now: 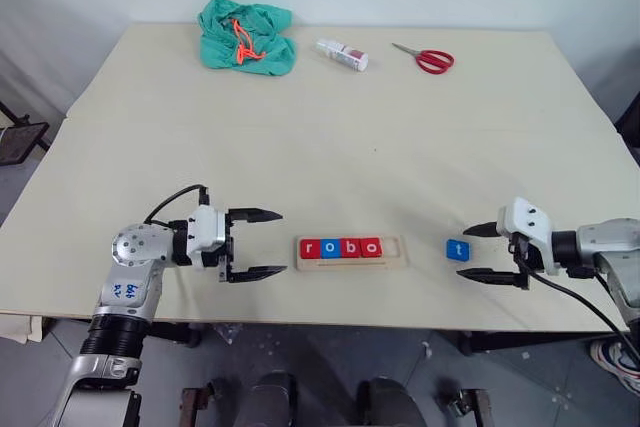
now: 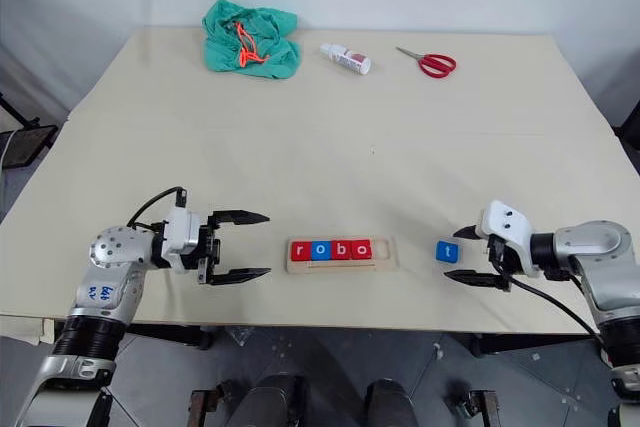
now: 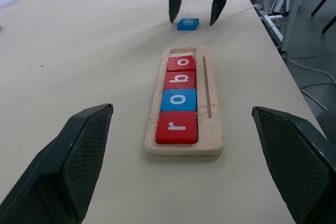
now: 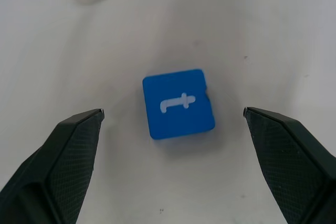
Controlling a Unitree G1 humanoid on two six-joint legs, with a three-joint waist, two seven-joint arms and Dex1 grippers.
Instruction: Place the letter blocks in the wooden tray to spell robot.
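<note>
tiles spelling r, o, b, o already sit side by side in your wooden tray (image 1: 351, 263) near the front edge of the counter (image 1: 330, 137): red r (image 1: 309, 248), blue o (image 1: 330, 248), red b (image 1: 350, 247), red o (image 1: 371, 246). the slot at the tray's right end is bare. the blue t block (image 1: 458, 249) lies flat on the counter just right of the tray, apart from it. your right hand (image 1: 483, 252) is beside the t on its right, fingers spread wide, one on each side of the block and not touching it. your left hand (image 1: 254, 244) hovers left of the tray, pointing toward it, fingers wide apart and holding nothing. at the far edge you have a green cloth (image 1: 247, 36), a small white bottle (image 1: 342, 54) and red scissors (image 1: 427, 58).
</note>
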